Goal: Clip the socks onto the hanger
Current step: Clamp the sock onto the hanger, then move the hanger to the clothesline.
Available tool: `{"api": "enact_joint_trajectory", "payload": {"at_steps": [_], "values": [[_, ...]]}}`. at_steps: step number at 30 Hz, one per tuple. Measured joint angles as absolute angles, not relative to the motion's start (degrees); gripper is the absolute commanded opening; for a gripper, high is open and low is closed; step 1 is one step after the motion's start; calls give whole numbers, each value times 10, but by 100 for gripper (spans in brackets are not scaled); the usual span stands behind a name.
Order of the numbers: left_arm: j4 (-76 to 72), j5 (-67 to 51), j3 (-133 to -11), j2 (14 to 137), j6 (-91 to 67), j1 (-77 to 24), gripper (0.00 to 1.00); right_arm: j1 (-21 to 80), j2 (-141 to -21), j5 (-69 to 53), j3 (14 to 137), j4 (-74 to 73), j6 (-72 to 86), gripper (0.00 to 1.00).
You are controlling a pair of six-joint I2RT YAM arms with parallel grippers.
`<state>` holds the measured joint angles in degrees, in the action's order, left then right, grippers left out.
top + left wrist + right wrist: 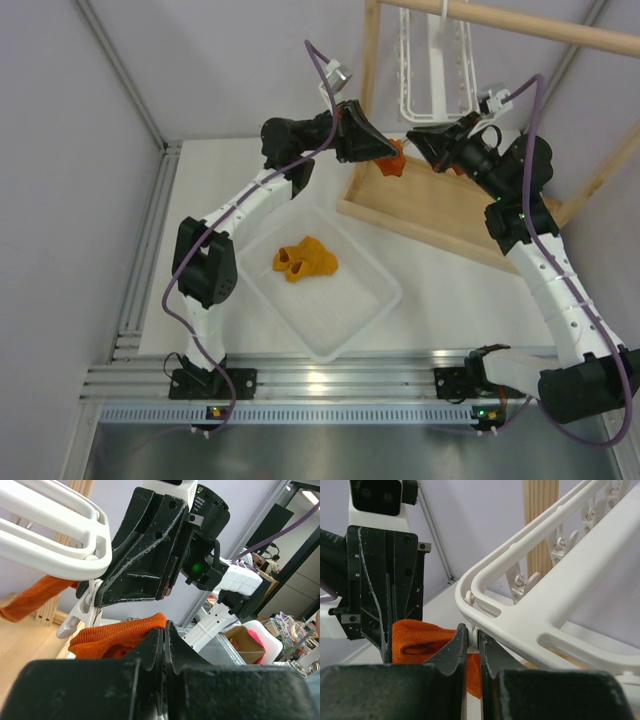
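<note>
My left gripper (372, 148) (165, 630) is shut on a red-orange sock (117, 635), which also shows in the top view (393, 162). It holds the sock just under the corner of the white hanger (436, 70) (55, 540). My right gripper (425, 140) (473, 632) is shut on a white clip (474, 639) under the hanger's corner (530, 615), facing the left gripper. The sock (420, 639) lies right beside that clip. A second red-orange sock (35, 597) hangs further along the hanger. Two yellow-orange socks (305, 260) lie in the white tray (370, 300).
The wooden rack has a flat base (430, 210), an upright post (370, 50) and a top rod (540, 25) that carries the hanger. Grey walls close in at the left and back.
</note>
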<state>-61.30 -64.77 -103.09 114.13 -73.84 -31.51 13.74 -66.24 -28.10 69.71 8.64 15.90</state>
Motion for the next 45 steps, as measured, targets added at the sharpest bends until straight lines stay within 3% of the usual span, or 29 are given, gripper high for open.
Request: {"api": "enact_joint_trajectory", "payload": {"at_steps": [2,7,12,18,22,25,27,32,39,45], "values": [[-613,-651,-1031,1141,-738,-315,0,138,-660,-278,697,84,155,1],[-612,-652,-1031,1141,-738,-315,0,138,-653,-280,697,83,156,26],[-611,-652,-1031,1141,-736,-315,0,138,-646,-281,697,82,155,42],[-610,-652,-1031,1141,-735,-315,0,138,-643,-276,697,79,151,53],[-603,-652,-1035,1142,-731,-315,0,138,-641,-273,697,75,150,54],[-590,-651,-1039,1142,-718,-315,27,138,-641,-270,697,72,150,58],[-582,-648,-1040,1142,-712,-315,39,138,-639,-267,697,69,150,60],[-564,-646,-1039,1142,-696,-312,48,136,-630,-254,698,49,141,62],[-556,-649,-986,1132,-661,-289,71,112,-607,-232,698,7,125,63],[-438,-635,-948,1108,-517,-255,72,62,-595,-216,698,-10,121,63]]}}
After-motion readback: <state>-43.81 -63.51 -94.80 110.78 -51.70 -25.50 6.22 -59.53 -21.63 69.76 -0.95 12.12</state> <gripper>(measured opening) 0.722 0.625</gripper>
